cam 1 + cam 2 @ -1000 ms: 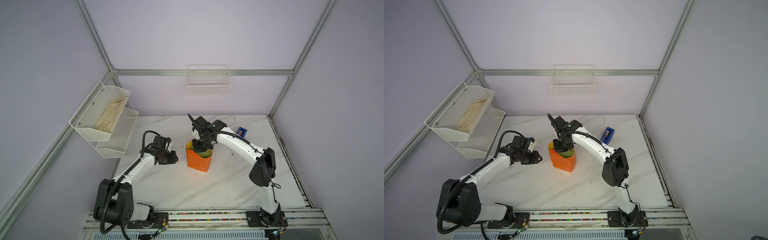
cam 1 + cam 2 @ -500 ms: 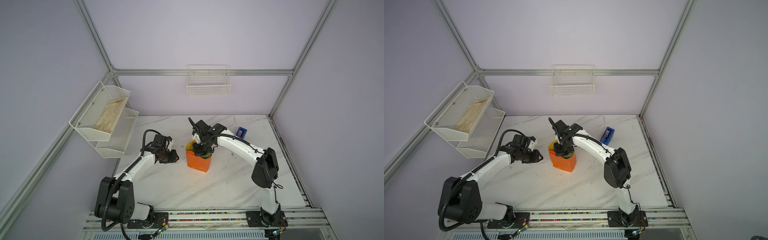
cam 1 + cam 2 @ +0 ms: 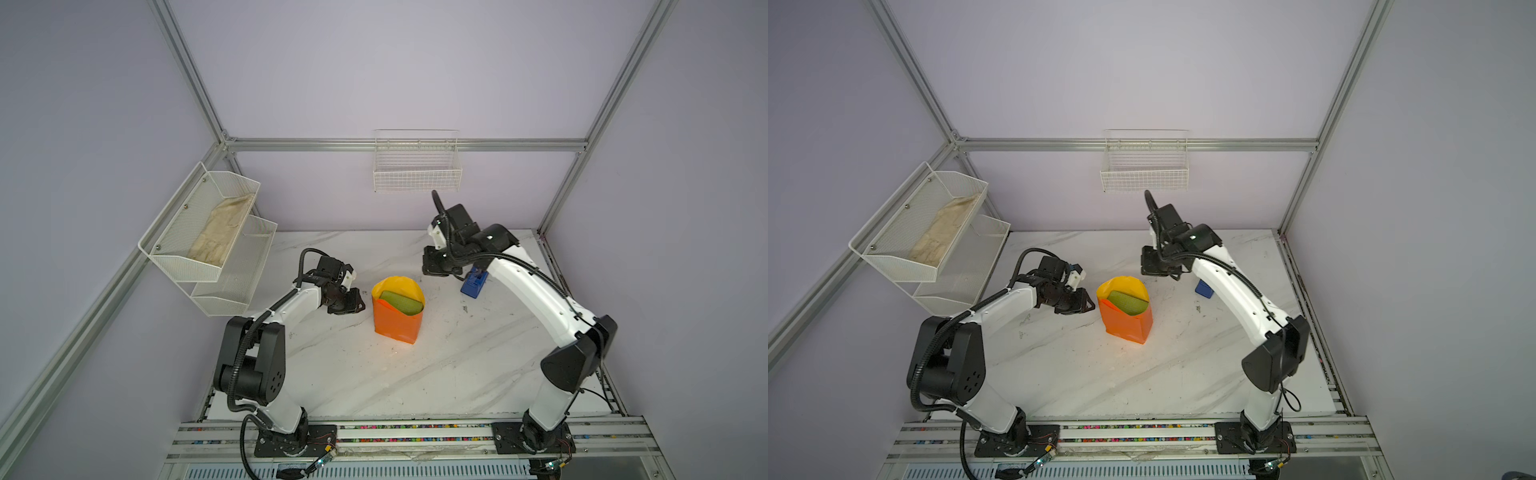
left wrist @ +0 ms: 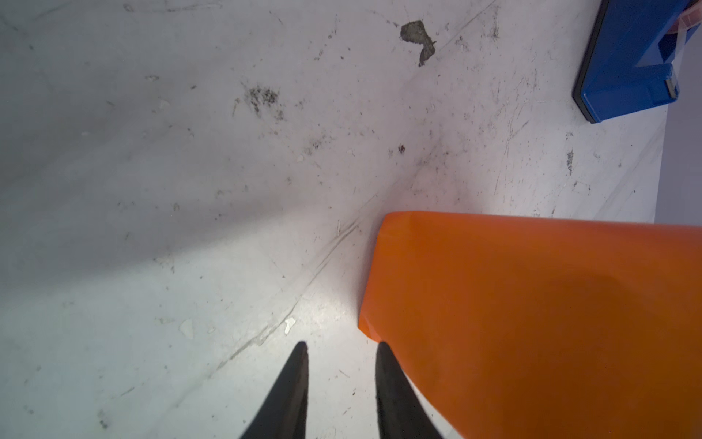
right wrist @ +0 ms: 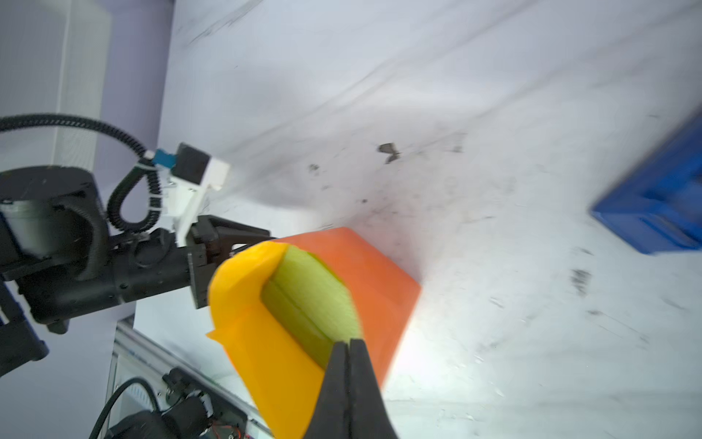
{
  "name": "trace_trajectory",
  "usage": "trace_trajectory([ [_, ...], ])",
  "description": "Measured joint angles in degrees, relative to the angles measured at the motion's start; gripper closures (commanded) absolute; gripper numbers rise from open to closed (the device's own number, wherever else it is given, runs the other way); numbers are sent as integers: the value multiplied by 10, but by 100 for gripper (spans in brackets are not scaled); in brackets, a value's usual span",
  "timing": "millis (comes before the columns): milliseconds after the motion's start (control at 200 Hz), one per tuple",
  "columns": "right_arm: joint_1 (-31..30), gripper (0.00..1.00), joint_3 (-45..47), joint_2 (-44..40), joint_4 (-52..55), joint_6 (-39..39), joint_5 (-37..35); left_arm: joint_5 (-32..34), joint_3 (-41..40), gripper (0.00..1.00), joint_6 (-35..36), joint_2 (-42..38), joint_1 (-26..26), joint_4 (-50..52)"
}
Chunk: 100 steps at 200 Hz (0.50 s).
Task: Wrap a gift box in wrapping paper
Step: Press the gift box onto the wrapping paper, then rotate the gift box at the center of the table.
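In both top views the wrapping paper (image 3: 397, 322) stands as an orange sleeve, open on top, the gift box (image 3: 402, 302) inside. The left gripper (image 3: 360, 304) is just beside the paper; the right gripper (image 3: 434, 268) hangs behind it, near a blue tape dispenser (image 3: 473, 286). Left wrist view — jaws apart, empty, beside the paper. Right wrist view — jaws pressed together on nothing, the box showing green inside.

Near side: table (image 3: 415, 374) marble lies open.
Centre: wrapping paper (image 3: 397, 324) stands upright around gift box (image 3: 402, 302).
Left of paper: left gripper (image 4: 342, 345) just beside.
Far right: tape dispenser (image 3: 473, 286) stands clear.
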<state>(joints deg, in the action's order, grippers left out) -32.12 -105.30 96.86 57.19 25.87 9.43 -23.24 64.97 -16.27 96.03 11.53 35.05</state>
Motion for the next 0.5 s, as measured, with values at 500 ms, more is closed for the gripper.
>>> trace_trajectory([
  [500, 24, 100, 459, -7, -336, 103, 197, -114, 58, 75, 9, 96, 0, 2],
])
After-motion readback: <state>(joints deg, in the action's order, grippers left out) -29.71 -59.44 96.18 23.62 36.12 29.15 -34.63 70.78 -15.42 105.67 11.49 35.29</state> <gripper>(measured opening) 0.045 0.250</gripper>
